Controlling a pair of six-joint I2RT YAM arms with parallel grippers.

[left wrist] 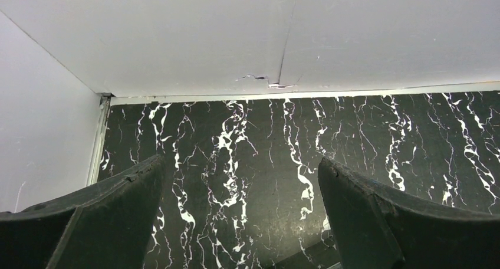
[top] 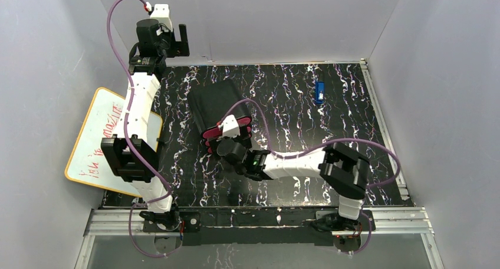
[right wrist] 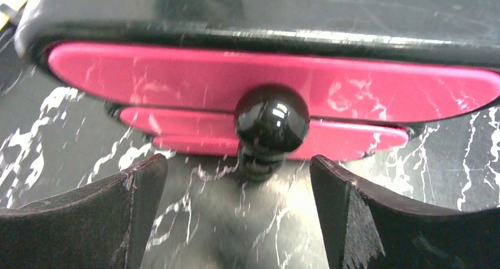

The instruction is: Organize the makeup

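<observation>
No makeup shows in any view; the sticks, disc, compact and palette are hidden or out of view. A black box (top: 217, 107) with pink drawer fronts (right wrist: 177, 80) stands at the table's middle left. My right gripper (top: 219, 146) is open right in front of the drawers, its fingers (right wrist: 135, 186) either side of the round black knob (right wrist: 272, 118), a little short of it. My left gripper (top: 180, 42) is open and empty, raised at the far left corner, looking down on the marbled table (left wrist: 265, 180) near the back wall.
A small blue rectangular object (top: 319, 92) lies at the far right of the table. A whiteboard with red writing (top: 97, 133) leans off the left edge. Grey walls enclose the table on three sides.
</observation>
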